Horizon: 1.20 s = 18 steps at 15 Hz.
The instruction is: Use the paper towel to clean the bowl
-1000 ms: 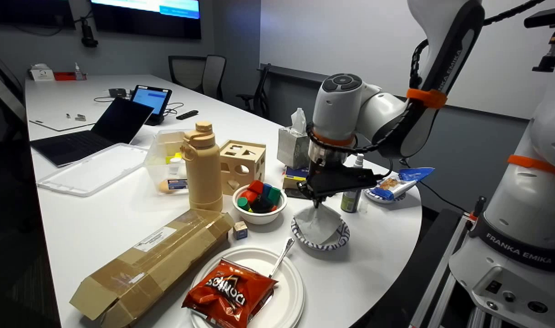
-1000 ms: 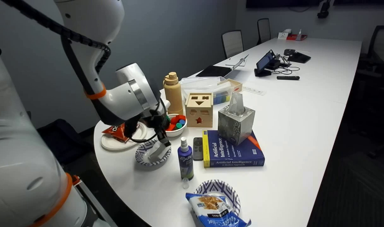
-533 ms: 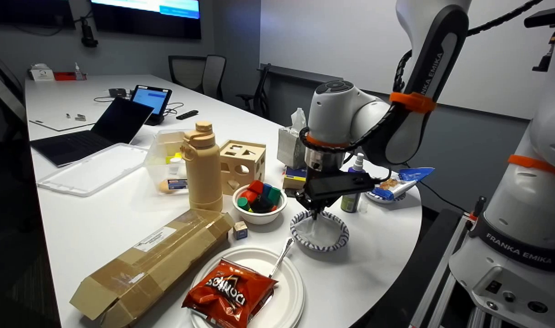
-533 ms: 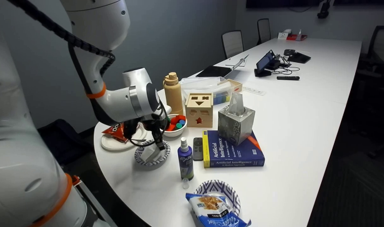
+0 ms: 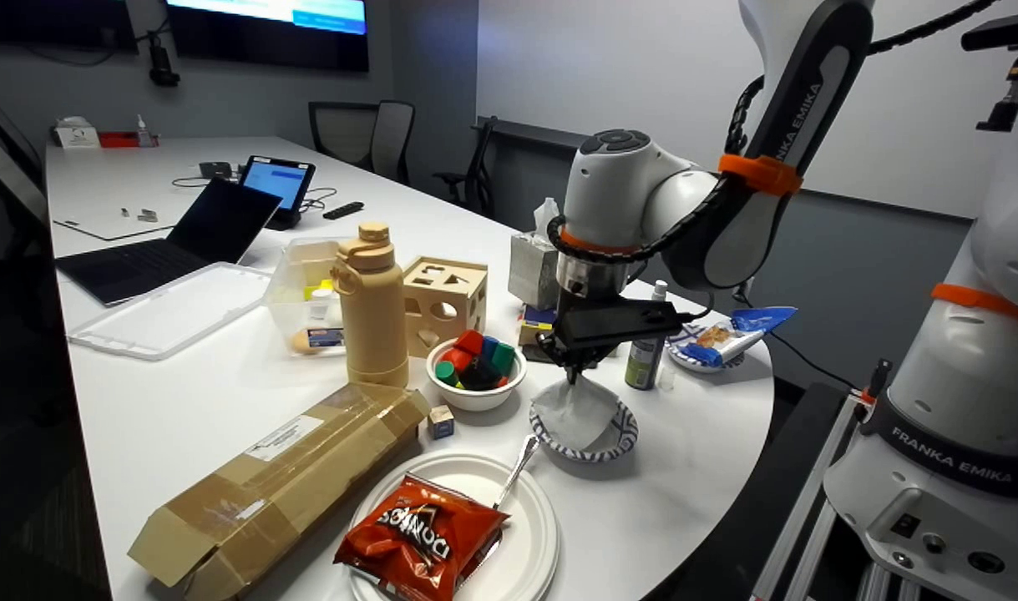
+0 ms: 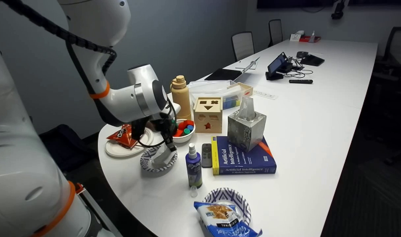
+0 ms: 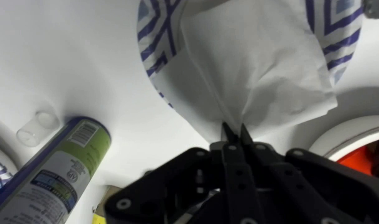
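Currently, the hand is pinched closed on the white paper towel, which drapes into the navy-patterned bowl; we judge grasping done, wiping underway, and release remaining.

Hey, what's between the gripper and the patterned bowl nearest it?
The paper towel: pinched by the gripper, it reaches down into the bowl. The wrist view and both exterior views show this.
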Motion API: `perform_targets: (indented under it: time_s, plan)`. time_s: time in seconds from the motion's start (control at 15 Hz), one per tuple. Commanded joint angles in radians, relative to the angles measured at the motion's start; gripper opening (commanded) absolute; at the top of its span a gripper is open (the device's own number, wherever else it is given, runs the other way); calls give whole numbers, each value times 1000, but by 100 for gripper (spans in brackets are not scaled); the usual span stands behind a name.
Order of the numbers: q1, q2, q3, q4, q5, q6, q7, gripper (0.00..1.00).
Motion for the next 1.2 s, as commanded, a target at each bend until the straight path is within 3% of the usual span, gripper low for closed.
perform_targets:
  time_s: [0.0,0.27,0.73,0.87,1.13]
  plan:
    - [10,-62,14,-17,16,-111,-19,1]
    - [-2,-6,41,-2,134,-111,-164,1]
    - [-47,67,142,-3,461,-14,-505,1]
    - [-44,53,144,-2,471,5,-492,1]
    - [5,-33,70,-20,309,-14,-330,1]
